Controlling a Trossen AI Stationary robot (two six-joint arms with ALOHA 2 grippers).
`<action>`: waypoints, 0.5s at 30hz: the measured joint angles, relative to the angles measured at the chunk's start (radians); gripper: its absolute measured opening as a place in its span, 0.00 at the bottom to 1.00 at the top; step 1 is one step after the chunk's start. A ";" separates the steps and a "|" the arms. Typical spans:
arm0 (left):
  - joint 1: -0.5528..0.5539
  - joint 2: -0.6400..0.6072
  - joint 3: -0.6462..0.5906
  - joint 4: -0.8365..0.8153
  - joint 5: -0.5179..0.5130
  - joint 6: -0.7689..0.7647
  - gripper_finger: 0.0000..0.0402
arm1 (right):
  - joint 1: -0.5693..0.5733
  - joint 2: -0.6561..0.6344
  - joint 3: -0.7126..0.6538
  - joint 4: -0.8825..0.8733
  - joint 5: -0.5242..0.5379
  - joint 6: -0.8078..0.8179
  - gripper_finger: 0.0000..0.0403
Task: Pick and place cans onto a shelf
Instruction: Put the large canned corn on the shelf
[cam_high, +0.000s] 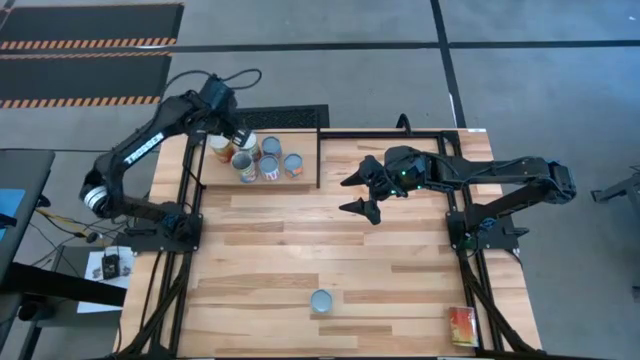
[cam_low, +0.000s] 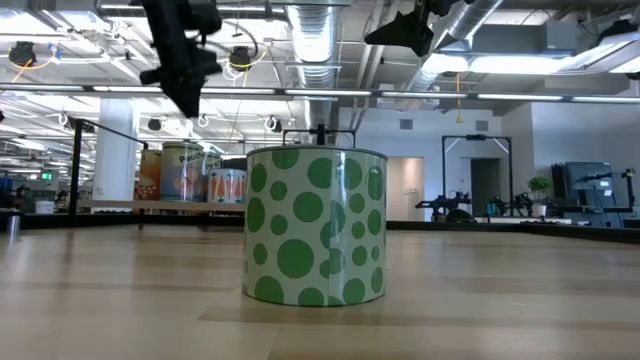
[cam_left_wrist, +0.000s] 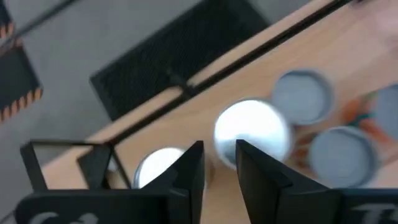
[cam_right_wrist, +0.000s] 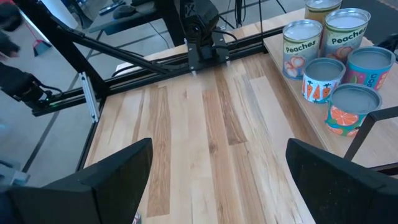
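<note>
Several cans (cam_high: 270, 160) stand upright in a cluster on the shelf (cam_high: 305, 145) at the table's far left; the right wrist view shows their Peaches, carrot and orange labels (cam_right_wrist: 323, 78). My left gripper (cam_left_wrist: 219, 158) hovers above the cluster's left side (cam_high: 242, 137), pointing steeply down. Its fingers stand a little apart with nothing between them, over a white-topped can (cam_left_wrist: 252, 130). One green-dotted can (cam_low: 315, 225) stands alone near the table's front edge (cam_high: 322, 301). My right gripper (cam_high: 362, 195) hangs wide open above the table's middle, right of the shelf, holding nothing.
A small orange-red item (cam_high: 462, 325) lies at the table's near right corner. Black frame rods (cam_high: 320, 160) border the shelf. Bare plank table (cam_high: 330, 240) lies between the shelf and the lone can.
</note>
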 joint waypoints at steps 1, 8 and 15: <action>-0.014 -0.020 0.000 0.007 0.004 0.004 0.18 | 0.000 0.000 0.000 0.000 0.000 0.000 0.96; -0.209 -0.237 -0.102 0.208 0.003 -0.062 0.03 | 0.000 0.000 0.000 -0.019 0.000 0.001 0.87; -0.466 -0.453 -0.308 0.503 -0.001 -0.156 0.01 | 0.019 0.000 0.000 -0.065 0.000 0.043 0.48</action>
